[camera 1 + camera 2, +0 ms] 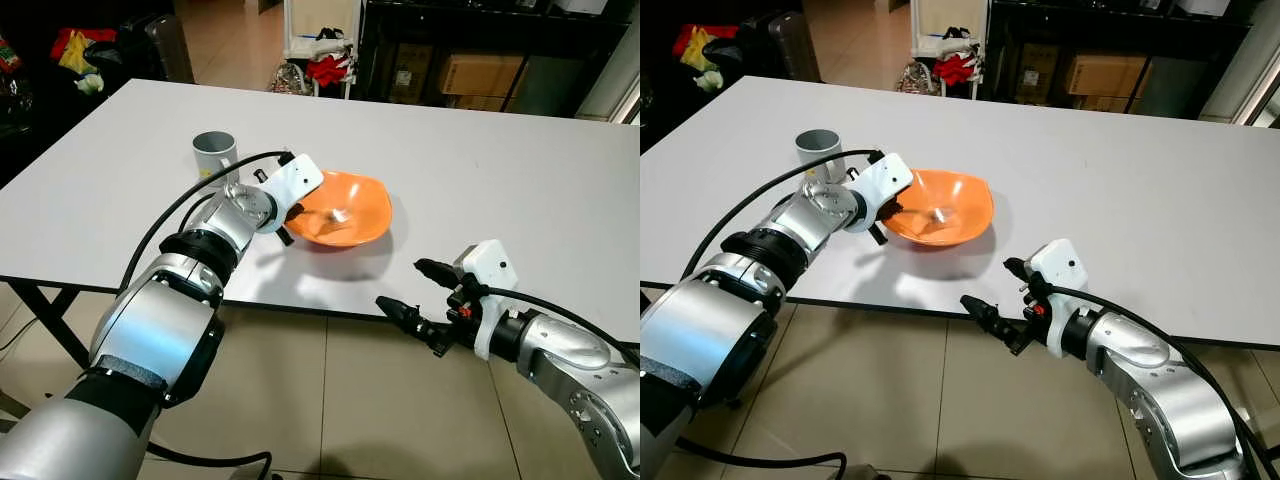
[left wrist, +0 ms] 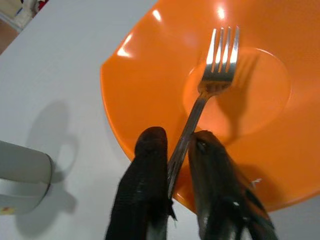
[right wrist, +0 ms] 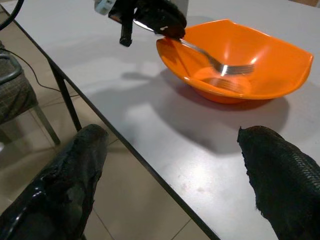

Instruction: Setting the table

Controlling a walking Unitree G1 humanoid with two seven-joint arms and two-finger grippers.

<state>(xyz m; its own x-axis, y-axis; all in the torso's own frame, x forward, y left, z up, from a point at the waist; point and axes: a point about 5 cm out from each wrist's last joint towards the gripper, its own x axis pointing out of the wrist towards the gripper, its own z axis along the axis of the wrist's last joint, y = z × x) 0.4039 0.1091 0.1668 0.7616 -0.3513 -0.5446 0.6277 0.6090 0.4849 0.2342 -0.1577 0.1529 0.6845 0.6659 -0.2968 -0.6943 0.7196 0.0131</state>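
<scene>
An orange bowl (image 1: 350,210) sits near the front edge of the white table (image 1: 480,170). My left gripper (image 2: 177,165) is at the bowl's left rim, shut on the handle of a silver fork (image 2: 212,75). The fork's tines (image 3: 235,68) hang over the bowl's bottom. A grey mug (image 1: 214,156) stands on the table to the left of the bowl, behind my left arm. My right gripper (image 1: 415,290) is open at the table's front edge, right of the bowl, with nothing between its fingers (image 3: 280,170).
Tiled floor (image 1: 330,400) lies below the table's front edge. A table leg (image 1: 50,320) shows at the front left. Dark shelves with cardboard boxes (image 1: 480,72) and a white rack with red items (image 1: 325,60) stand behind the table.
</scene>
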